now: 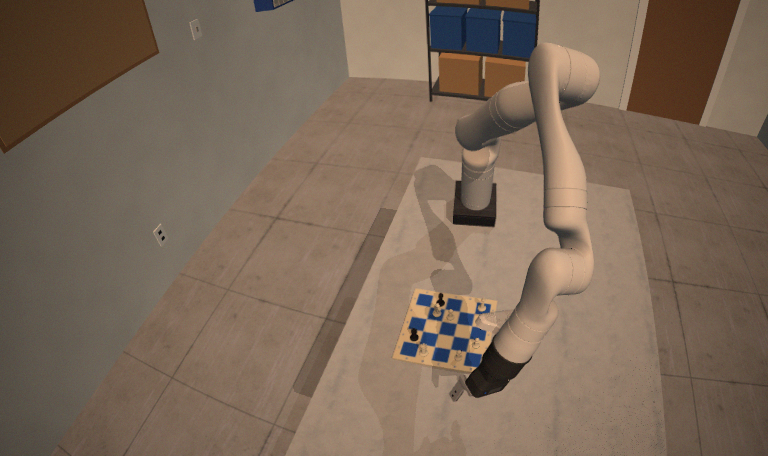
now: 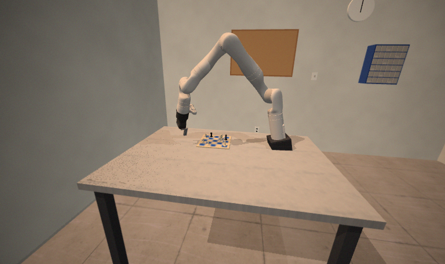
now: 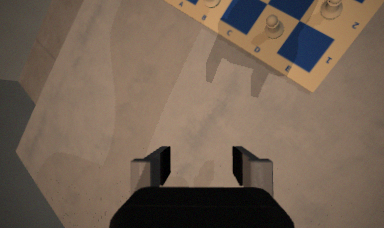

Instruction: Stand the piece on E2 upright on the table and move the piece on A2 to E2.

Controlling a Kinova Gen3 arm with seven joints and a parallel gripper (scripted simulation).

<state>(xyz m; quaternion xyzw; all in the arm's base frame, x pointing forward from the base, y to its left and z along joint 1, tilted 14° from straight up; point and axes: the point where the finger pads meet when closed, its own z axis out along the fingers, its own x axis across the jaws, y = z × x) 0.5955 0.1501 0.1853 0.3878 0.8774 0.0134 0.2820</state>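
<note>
Gripper (image 3: pixel 201 164) hangs over bare table (image 3: pixel 310 153), its two fingers spread wide with nothing between them. In the wrist view it points down at the table just near of the chessboard (image 3: pixel 306 77), whose lettered edge runs along the top right of that view with A, B, C, D and E readable and a digit on the side edge.

In the top view the gripper (image 1: pixel 459 392) sits just off the near right corner of the chessboard (image 1: pixel 417 294), beside it and apart from it, while the pale arm (image 1: pixel 560 179) arcs over from its dark base (image 1: pixel 490 220) at the far end of the table (image 1: pixel 611 372).

Two black pieces stand out on the chessboard: one (image 1: pixel 440 299) near its far edge, one (image 1: pixel 413 334) toward its left side. Several pale pieces dot the other squares, among them a pawn (image 3: pixel 272 24) close to the lettered edge. The piece on E2 and the piece on A2 are too small to single out with confidence; a pale shape (image 1: pixel 483 317) by the right edge may be lying on its side.

From the exterior view, the gripper (image 2: pixel 184 131) hovers low at the left of the chessboard (image 2: pixel 199 145).
</note>
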